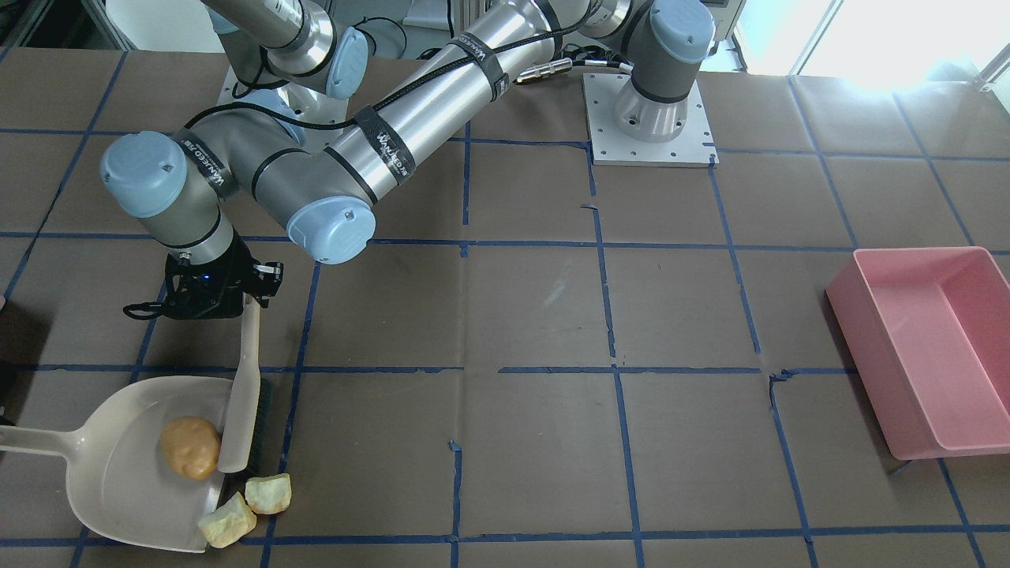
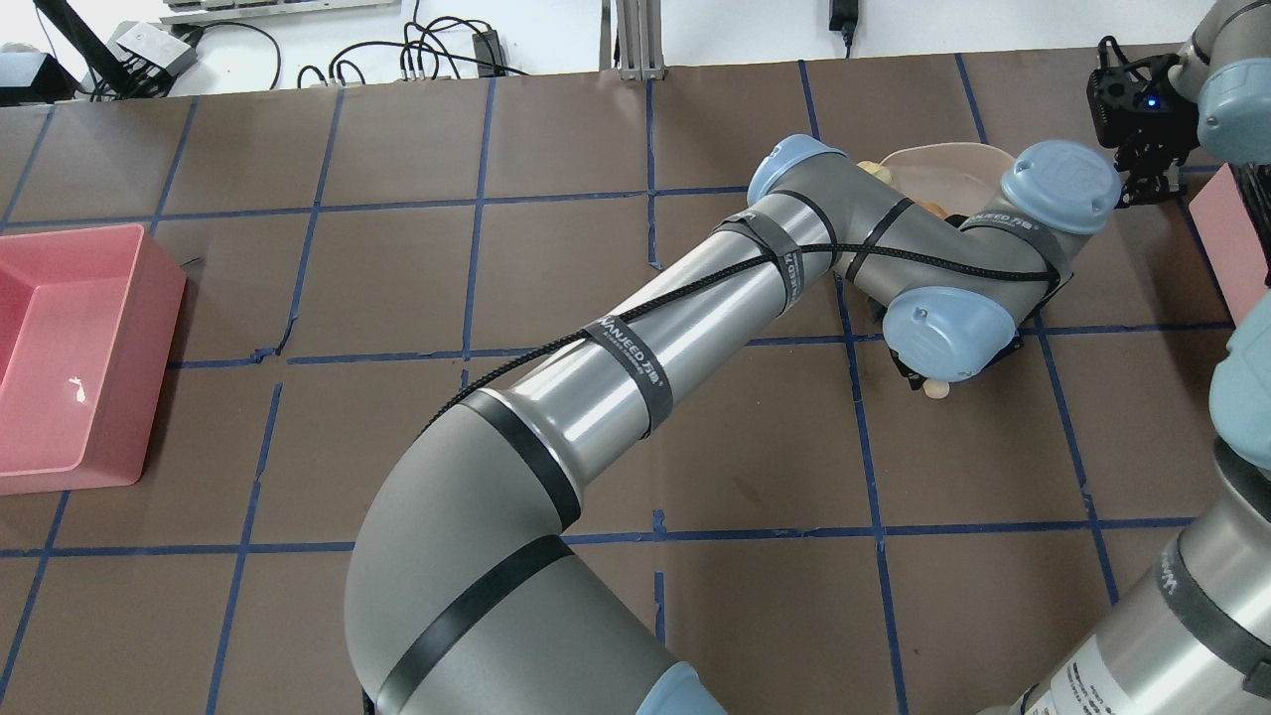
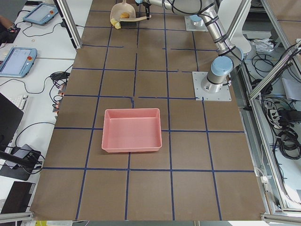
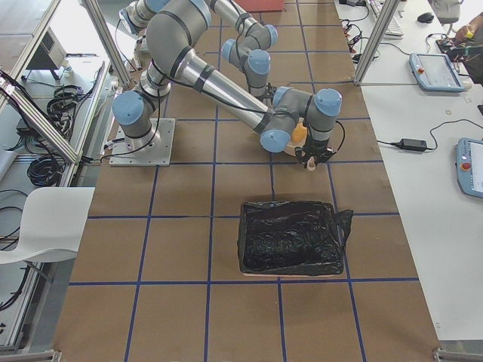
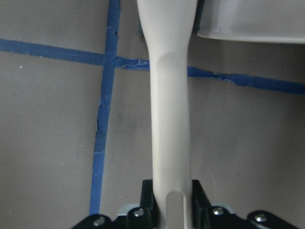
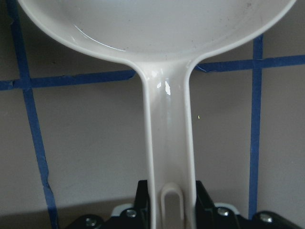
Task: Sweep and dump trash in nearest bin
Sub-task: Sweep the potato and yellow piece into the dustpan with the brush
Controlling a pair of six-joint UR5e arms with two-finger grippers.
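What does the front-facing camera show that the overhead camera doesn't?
Clear only front-facing: the orange-brown lump inside the dustpan, the brush beside it, two yellowish chunks at the pan's lip, and the left gripper shut on the brush handle. Only overhead: the right gripper at that view's upper right, plus cables beyond the table. Both: the pink bin and the left arm reaching across; overhead, that arm hides most of the dustpan.

Left arm (image 1: 426, 102): silver tubes, grey joints, pale-blue round caps (image 1: 331, 229). Right arm (image 1: 272, 24) same build. Black braided cable (image 1: 430, 72), cinched by black straps (image 1: 384, 143) lettered WANJEED in white. Square pale base plate (image 1: 686, 151), screw holes round the edge. Left pincer (image 5: 171, 193) and right pincer (image 6: 171, 191) black, silver screws; blue LED (image 1: 207, 277) on the wrist block.
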